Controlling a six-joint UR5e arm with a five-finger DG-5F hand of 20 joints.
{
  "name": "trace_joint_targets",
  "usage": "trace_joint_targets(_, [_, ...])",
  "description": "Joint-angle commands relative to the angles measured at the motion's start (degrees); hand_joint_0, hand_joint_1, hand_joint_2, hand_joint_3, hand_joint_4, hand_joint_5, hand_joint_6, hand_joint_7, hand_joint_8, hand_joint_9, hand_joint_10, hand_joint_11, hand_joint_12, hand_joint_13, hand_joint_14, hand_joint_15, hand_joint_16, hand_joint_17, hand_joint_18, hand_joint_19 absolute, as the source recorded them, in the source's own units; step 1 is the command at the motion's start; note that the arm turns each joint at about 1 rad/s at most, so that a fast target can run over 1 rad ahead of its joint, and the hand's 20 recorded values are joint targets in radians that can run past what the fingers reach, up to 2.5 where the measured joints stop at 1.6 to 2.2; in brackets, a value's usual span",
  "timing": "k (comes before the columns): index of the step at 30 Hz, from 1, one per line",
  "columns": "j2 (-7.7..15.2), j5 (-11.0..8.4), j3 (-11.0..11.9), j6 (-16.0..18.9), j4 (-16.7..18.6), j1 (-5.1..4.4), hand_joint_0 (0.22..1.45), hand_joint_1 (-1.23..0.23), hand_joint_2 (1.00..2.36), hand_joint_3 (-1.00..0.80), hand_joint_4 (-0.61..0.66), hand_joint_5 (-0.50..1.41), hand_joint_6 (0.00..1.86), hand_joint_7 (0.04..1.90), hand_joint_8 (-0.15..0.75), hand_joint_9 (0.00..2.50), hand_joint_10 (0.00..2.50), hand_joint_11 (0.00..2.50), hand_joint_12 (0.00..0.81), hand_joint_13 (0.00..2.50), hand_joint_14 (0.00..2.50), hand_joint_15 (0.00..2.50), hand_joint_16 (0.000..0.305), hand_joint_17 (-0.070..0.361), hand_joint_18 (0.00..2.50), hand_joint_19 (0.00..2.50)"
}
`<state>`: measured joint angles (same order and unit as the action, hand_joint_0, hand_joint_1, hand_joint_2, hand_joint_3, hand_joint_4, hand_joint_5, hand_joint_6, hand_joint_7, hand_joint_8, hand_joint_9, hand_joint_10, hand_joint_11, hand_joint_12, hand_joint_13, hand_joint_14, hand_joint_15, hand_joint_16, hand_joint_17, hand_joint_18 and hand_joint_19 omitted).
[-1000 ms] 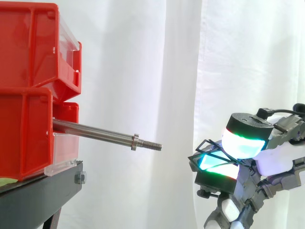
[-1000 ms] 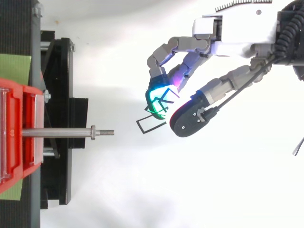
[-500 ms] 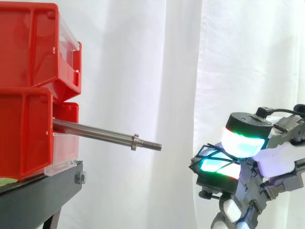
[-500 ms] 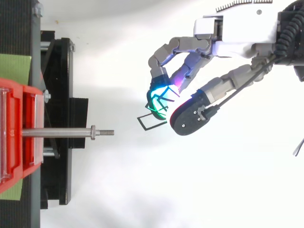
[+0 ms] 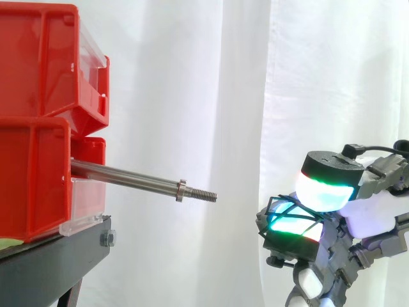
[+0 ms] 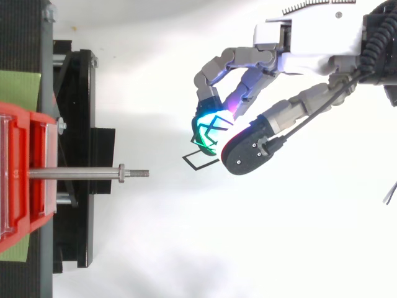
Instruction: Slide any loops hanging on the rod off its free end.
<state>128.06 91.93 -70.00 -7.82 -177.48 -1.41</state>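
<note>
Smooth, shiny metal rod point(image 5: 128, 180); glossy red plastic bins point(image 5: 38, 64); white cloth curtain point(image 5: 192, 96); thin matt black loops point(image 6: 213, 126); my robot hand point(image 6: 304, 46), matt grey plastic.

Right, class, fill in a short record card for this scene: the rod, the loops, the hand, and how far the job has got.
rod: steel, sticks out from the red bins; nothing hangs on it
loops: black wire, pinched between the hand's pads, clear of the rod's threaded tip
hand: beyond the rod's free end, fingers and thumb curled on the loops
job: loops are off the rod
</note>
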Motion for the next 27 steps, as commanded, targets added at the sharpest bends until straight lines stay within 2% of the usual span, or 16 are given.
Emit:
trace_joint_targets(1, [0.0, 0.0, -0.05, 0.0, -0.23, 0.0, 0.66, -0.82, 1.01, -0.44, 0.19, -0.22, 0.84, 1.22, 0.286, 0.79, 0.01, 0.29, 0.275, 0.77, 0.0, 0.07, 0.043, 0.096, 0.74, 0.23])
trace_joint_targets(4, [0.0, 0.09, 0.04, 0.0, -0.5, 0.0, 0.68, -0.82, 1.0, -0.5, 0.2, -0.22, 0.84, 1.21, 0.289, 0.79, 0.01, 0.29, 0.275, 0.77, 0.0, 0.06, 0.042, 0.096, 0.74, 0.22])
trace_joint_targets(11, [0.0, 0.0, -0.05, 0.0, -0.5, 0.0, 0.64, -0.81, 1.0, -0.5, 0.2, -0.21, 0.85, 1.2, 0.29, 0.82, 0.01, 0.29, 0.272, 0.8, 0.0, 0.07, 0.042, 0.094, 0.78, 0.23])
trace_joint_targets(15, [0.0, 0.0, 0.04, 0.0, -0.5, 0.0, 0.61, -0.8, 1.0, -0.5, 0.2, -0.21, 0.84, 1.2, 0.295, 0.85, 0.01, 0.29, 0.267, 0.81, 0.0, 0.07, 0.041, 0.093, 0.79, 0.23])
trace_joint_targets(21, [0.0, 0.09, 0.04, 0.0, -0.5, 0.0, 0.5, -0.8, 1.0, -0.5, 0.22, -0.2, 0.85, 1.17, 0.311, 0.87, 0.01, 0.29, 0.283, 0.84, 0.0, 0.07, 0.046, 0.102, 0.83, 0.23])
trace_joint_targets(27, [0.0, 0.09, -0.05, 0.09, -0.5, 0.09, 0.48, -0.8, 1.0, -0.5, 0.23, -0.2, 0.85, 1.13, 0.316, 0.88, 0.01, 0.3, 0.294, 0.84, 0.0, 0.07, 0.048, 0.107, 0.84, 0.23])
